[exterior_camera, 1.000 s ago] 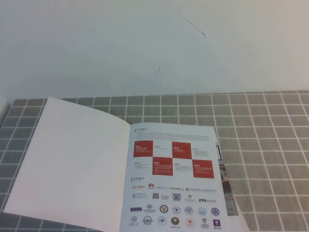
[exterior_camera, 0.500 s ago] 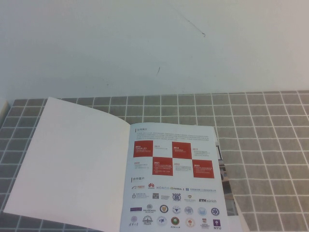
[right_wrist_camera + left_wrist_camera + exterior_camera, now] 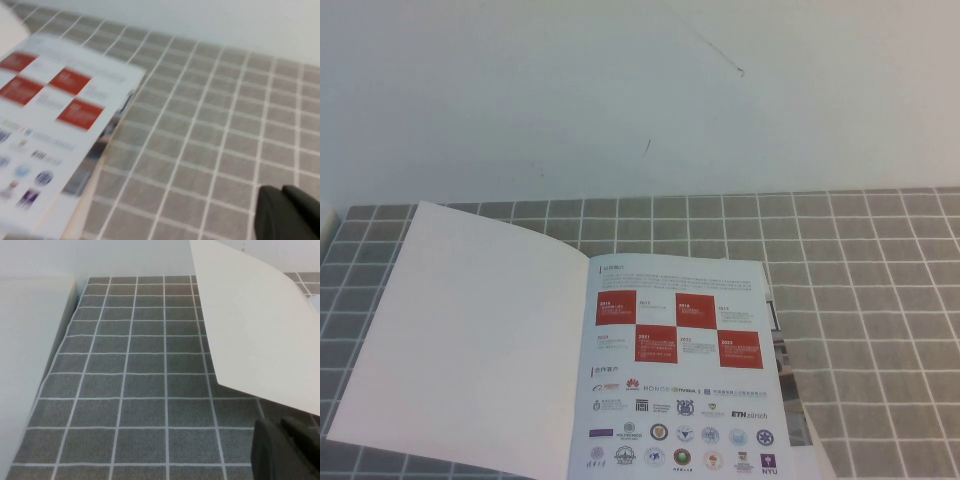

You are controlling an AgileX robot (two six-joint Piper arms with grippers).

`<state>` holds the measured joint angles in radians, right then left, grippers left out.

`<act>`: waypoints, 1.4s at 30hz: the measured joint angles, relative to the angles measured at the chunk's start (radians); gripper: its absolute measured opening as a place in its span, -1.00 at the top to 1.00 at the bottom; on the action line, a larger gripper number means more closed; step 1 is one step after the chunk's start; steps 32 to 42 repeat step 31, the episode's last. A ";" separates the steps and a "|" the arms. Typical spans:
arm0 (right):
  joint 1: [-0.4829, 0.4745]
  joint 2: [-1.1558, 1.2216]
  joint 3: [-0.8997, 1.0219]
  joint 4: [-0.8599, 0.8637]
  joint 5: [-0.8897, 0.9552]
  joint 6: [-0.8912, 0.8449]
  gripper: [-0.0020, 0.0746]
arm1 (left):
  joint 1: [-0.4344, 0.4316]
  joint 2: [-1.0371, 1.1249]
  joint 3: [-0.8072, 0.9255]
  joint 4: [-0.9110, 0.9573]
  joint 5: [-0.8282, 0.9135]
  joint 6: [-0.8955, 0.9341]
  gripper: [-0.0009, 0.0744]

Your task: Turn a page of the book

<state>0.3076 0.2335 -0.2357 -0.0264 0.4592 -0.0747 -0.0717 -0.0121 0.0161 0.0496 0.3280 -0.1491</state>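
We find the thin white stapled book lying open on the grey cloth with a white grid pattern, near the table's front edge and a little left of centre in the high view. The thin glossy page is already over to the robot's left, its plain white face up, and the inner sheet with red-and-white checker squares and logo rows is uncovered. We judge the turn essentially done; what remains is to let the leaf settle and keep both arms clear of it. Doing this well means withdrawing without brushing the leaf's free edge, since it looks slightly bowed rather than pressed flat and could spring back. The left gripper shows only as dark fingers at the corner of its wrist view, well above the cloth just beside the turned leaf; we cannot tell how far apart they stand. The right gripper sits over bare cloth to the right of the book, jaws fully closed and empty. The spine, the book's long axis, runs nearly front-to-back, its top toward the white wall.
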 joint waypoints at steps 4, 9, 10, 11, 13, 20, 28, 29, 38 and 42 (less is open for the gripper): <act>-0.175 -0.102 0.107 0.002 -0.156 -0.007 0.95 | 0.000 0.000 0.000 0.000 0.000 0.000 0.99; -0.312 -0.235 0.219 0.005 -0.192 -0.021 0.95 | 0.000 0.000 0.000 0.000 0.000 0.000 0.99; -0.326 -0.240 0.237 0.005 -0.195 -0.021 0.95 | 0.000 0.000 0.000 0.001 0.000 0.000 0.99; -0.338 -0.242 0.252 0.005 -0.198 -0.021 0.95 | 0.000 -0.001 0.000 0.001 0.000 0.000 0.99; -0.352 -0.244 0.260 0.008 -0.169 -0.021 0.95 | 0.000 -0.002 0.000 0.001 0.000 0.000 0.99; -0.357 -0.244 0.258 0.009 -0.118 -0.021 0.95 | 0.000 -0.002 0.000 0.003 0.002 0.002 0.99; -0.357 -0.244 0.257 0.009 -0.109 -0.021 0.95 | 0.000 -0.002 0.000 0.005 0.002 0.002 0.99; -0.357 -0.244 0.257 0.009 -0.109 -0.021 0.95 | 0.000 -0.002 0.000 0.005 0.002 0.002 0.99; -0.357 -0.244 0.257 0.009 -0.109 -0.021 0.95 | 0.000 -0.002 0.000 0.005 0.002 0.002 0.99; -0.357 -0.244 0.257 0.009 -0.109 -0.021 0.95 | 0.000 -0.002 0.000 0.005 0.002 0.002 0.99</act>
